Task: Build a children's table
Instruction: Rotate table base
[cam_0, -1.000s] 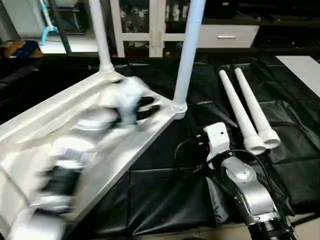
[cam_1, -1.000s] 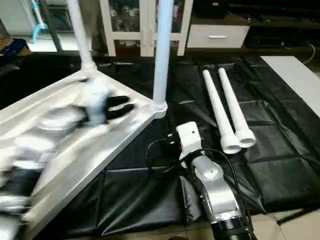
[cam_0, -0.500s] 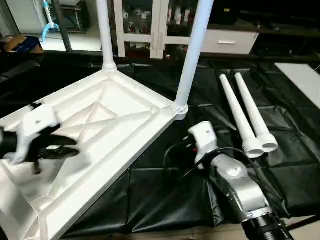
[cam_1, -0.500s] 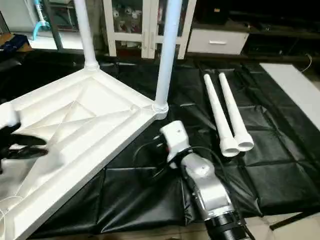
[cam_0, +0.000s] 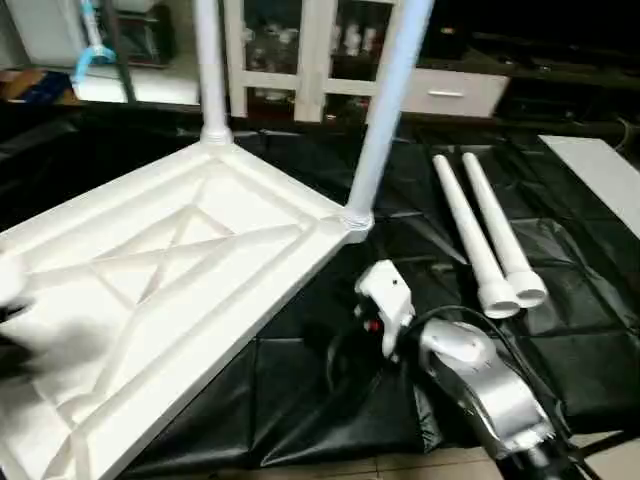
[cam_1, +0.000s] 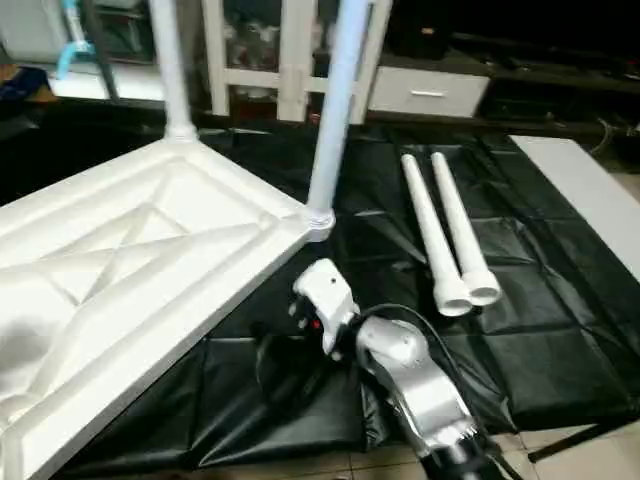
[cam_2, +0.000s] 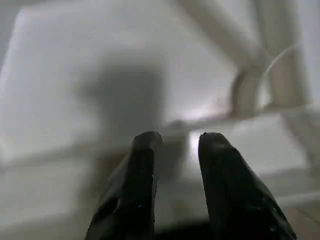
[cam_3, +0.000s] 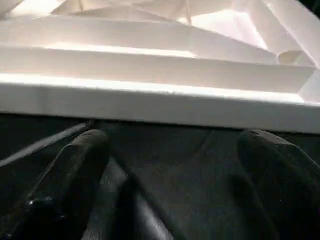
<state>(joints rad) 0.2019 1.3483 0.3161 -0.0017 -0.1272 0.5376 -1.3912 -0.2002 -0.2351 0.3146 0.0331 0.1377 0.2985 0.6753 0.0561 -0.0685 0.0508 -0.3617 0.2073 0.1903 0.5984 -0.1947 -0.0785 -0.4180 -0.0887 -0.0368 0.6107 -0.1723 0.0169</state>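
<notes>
Black mat (cam_1: 560, 330): padded work surface. Top (cam_0: 190, 260), just ahead of the right gripper (cam_3: 170, 170), lies underside up so its corner sockets face upward; 2 fitted legs (cam_0: 385, 110) stand in them. 2 loose legs (cam_0: 485, 240) lie side by side, near the right gripper, presumably staged for fitting. Right gripper: spread wide, empty, above the mat. Left gripper (cam_2: 175, 145): narrowly parted, holding nothing, over the top.
</notes>
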